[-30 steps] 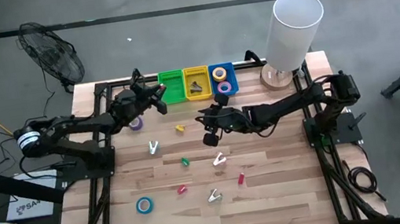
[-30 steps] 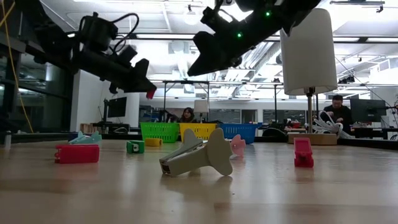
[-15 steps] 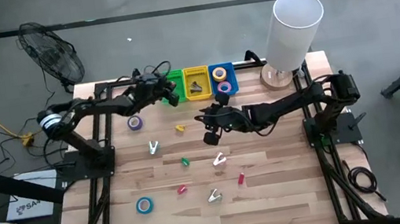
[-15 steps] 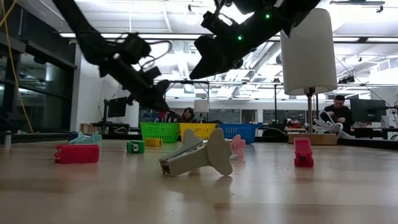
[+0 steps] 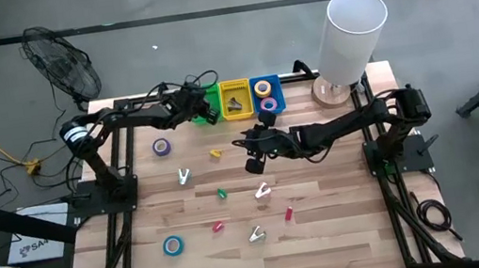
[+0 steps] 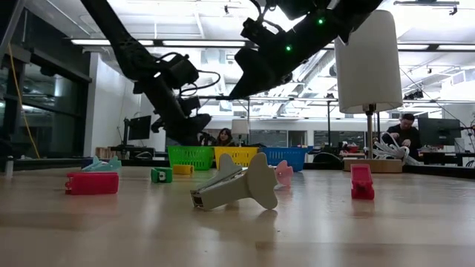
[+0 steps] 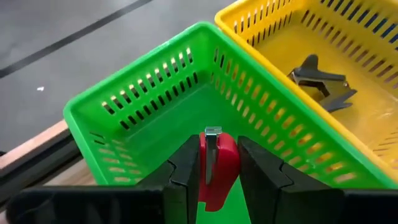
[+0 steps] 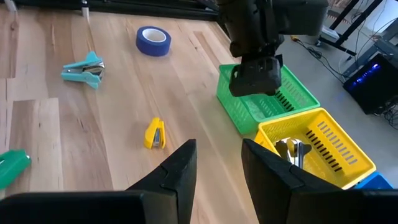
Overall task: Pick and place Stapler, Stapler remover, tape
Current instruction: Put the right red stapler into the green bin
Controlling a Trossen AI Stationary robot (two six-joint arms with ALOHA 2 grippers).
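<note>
Desk (image 5: 331, 234), wood, seen from above. White cylinder (image 5: 353, 31) on a base at 1 o'clock. Three bins in a row at 12 o'clock: green bin (image 7: 143, 118), yellow bin (image 5: 235, 99), blue bin (image 5: 267, 95). Yellow bin holds a dark remover (image 7: 323, 84); blue bin holds two tape rolls, yellow and purple.

Left end effector (image 7: 214, 165) hangs over the green bin, fingers closed on a small red stapler (image 7: 217, 168), not released. Right end effector (image 8: 217, 165) hovers above desk centre at about 12 o'clock, fingers partly open, nothing between them.

Loose on desk: blue tape (image 5: 173, 246) at 7 o'clock, purple tape (image 5: 161, 147) at 10 o'clock, teal, pink and off-white removers at 9 o'clock, centre and 6 o'clock, a yellow stapler (image 5: 215, 154) at 11 o'clock, a green stapler (image 5: 221, 194) at centre, two red staplers at 6 o'clock.
</note>
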